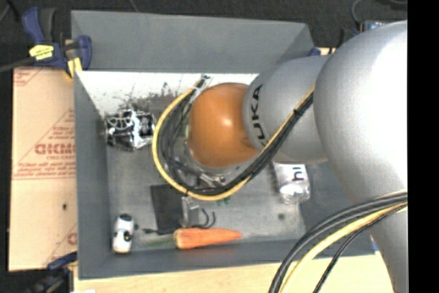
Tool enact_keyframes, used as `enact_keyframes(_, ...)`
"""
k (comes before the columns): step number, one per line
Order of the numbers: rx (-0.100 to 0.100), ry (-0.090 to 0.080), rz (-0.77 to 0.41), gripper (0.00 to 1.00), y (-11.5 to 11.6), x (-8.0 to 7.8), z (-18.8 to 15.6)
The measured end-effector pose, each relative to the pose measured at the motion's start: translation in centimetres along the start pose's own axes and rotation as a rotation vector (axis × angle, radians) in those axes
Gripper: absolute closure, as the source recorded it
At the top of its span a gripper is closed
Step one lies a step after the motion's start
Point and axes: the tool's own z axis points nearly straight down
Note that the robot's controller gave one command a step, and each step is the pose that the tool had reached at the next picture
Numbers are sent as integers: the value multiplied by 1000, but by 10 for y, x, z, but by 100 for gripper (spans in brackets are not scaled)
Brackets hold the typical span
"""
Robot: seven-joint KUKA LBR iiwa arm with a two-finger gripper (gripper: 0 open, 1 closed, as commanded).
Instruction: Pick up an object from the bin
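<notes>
Grey arm (343, 99) comes in from the right and bends steeply down. Orange wrist cover (216, 123) sits directly above the gripper (197, 215), which points downward beneath it. Yellow and black cables (161, 147) loop left of the gripper, then run back along the arm.

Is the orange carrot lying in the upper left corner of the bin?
No, the carrot lies along the lower wall of the bin; a black-and-white object occupies the upper left corner.
</notes>
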Motion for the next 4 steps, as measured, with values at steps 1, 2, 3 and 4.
enact_keyframes(1,-2,-1,-114,100,15,-12,6)
enact_keyframes(2,-2,-1,-114,100,15,-12,6)
enact_keyframes(3,-2,-2,-114,100,15,-12,4)
enact_keyframes(4,-2,1,-113,100,15,-11,-4)
